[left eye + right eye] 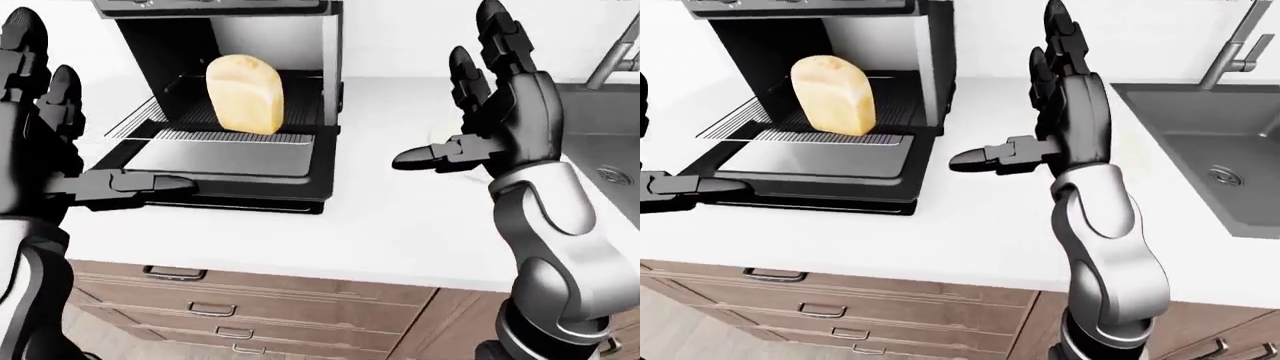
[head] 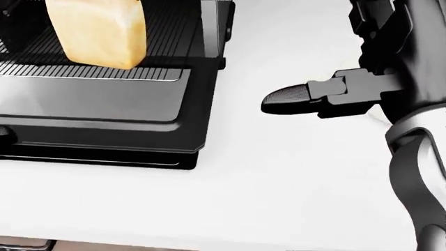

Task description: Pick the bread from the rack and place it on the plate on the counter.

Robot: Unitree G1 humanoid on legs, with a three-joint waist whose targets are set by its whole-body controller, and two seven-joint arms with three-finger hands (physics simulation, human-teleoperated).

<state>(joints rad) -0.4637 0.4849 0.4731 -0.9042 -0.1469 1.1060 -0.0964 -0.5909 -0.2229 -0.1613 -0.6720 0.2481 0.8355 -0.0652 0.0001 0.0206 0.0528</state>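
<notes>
The loaf of bread (image 1: 245,94) stands upright on the wire rack (image 1: 250,129) inside an open black toaster oven (image 1: 830,45); it also shows at the top left of the head view (image 2: 98,31). My left hand (image 1: 80,127) is open, to the left of the oven's lowered door (image 1: 230,159), apart from the bread. My right hand (image 1: 470,97) is open with fingers up, to the right of the oven over the white counter (image 2: 265,172). It hides nearly all of the pale plate; only a sliver of plate rim (image 2: 375,116) shows under it.
A sink (image 1: 1210,150) with a faucet (image 1: 1230,52) lies to the right of my right arm. Wooden drawers (image 1: 200,300) run under the counter edge. The oven door juts out toward the counter's near edge.
</notes>
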